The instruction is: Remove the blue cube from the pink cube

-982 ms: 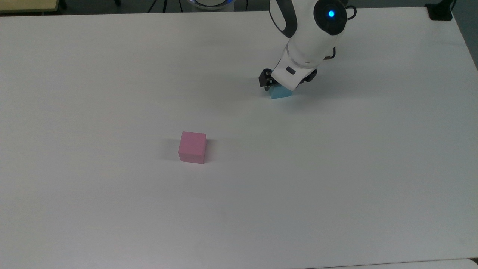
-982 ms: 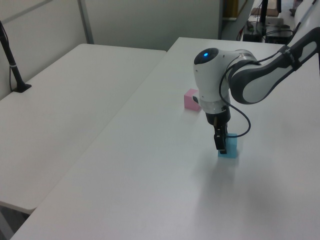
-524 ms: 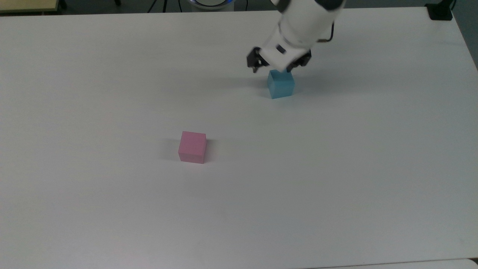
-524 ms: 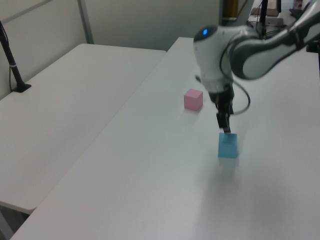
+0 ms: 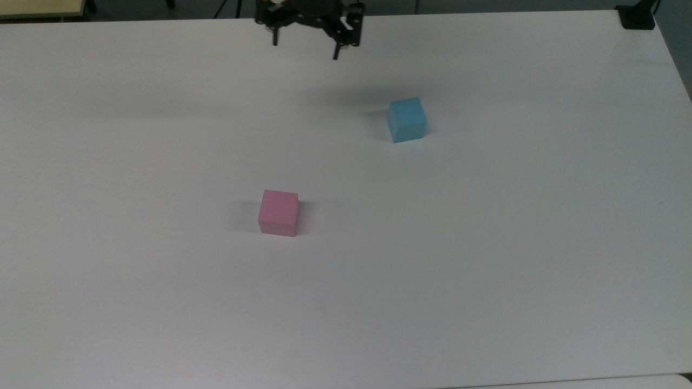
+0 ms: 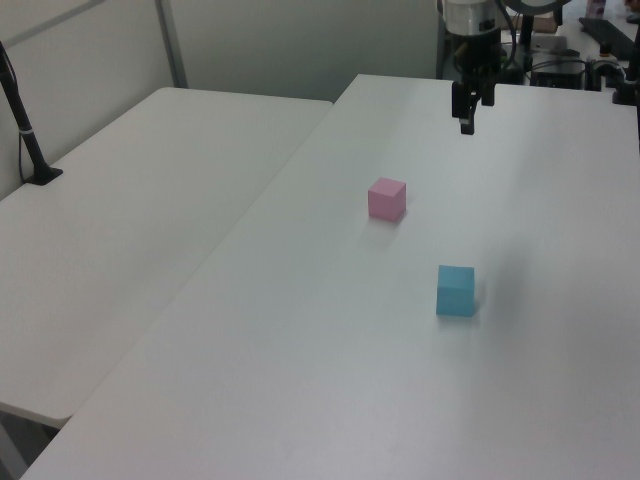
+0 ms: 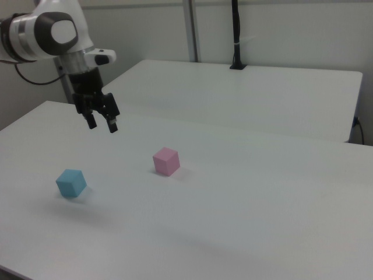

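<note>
Since the earlier frames the gripper [image 5: 305, 49] has let go of the blue cube [image 5: 406, 120] and risen clear of it, now hanging in the air near the table's [image 5: 486, 259] far edge in the top view. Its two fingers [image 7: 112, 125] are spread wide apart, holding and touching nothing. The blue cube sits alone on the table, well apart from the pink cube [image 5: 278, 212], which rests there too.

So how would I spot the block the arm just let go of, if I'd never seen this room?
Find the big white table. Two small matte cubes sit apart on it. The one nearer the open black gripper is the light blue cube; the other is the pale pink cube.
</note>
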### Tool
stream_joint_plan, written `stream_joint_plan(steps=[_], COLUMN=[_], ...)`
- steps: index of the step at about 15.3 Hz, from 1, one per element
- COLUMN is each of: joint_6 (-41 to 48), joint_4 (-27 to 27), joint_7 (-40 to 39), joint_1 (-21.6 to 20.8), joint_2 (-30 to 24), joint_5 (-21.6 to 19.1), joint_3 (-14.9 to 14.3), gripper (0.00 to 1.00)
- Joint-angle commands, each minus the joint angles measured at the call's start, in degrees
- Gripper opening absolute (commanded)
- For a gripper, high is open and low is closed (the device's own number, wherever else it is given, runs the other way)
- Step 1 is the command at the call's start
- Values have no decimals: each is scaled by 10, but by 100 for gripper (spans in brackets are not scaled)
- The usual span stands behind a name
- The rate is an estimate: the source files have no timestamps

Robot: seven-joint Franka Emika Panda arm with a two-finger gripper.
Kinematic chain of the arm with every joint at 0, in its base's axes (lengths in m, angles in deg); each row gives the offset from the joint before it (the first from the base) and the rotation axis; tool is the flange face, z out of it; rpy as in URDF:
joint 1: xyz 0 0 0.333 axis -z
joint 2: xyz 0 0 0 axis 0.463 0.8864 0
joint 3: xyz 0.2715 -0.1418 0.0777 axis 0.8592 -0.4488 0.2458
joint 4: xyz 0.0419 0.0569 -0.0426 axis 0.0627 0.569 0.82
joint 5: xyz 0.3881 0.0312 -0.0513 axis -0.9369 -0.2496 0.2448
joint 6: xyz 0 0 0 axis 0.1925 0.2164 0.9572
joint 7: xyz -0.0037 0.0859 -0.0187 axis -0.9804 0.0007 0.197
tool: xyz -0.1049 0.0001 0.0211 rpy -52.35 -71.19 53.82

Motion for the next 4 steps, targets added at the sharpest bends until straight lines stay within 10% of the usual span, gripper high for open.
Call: stream_joint_plan(steps=[1, 4], joint_6=[1, 0], joint_4=[-3, -4], joint_7=[-27, -57], joint_1=[3, 3], joint_2=[3, 2], joint_5=[11, 4], joint_3=[-25, -44], gripper=[100, 100])
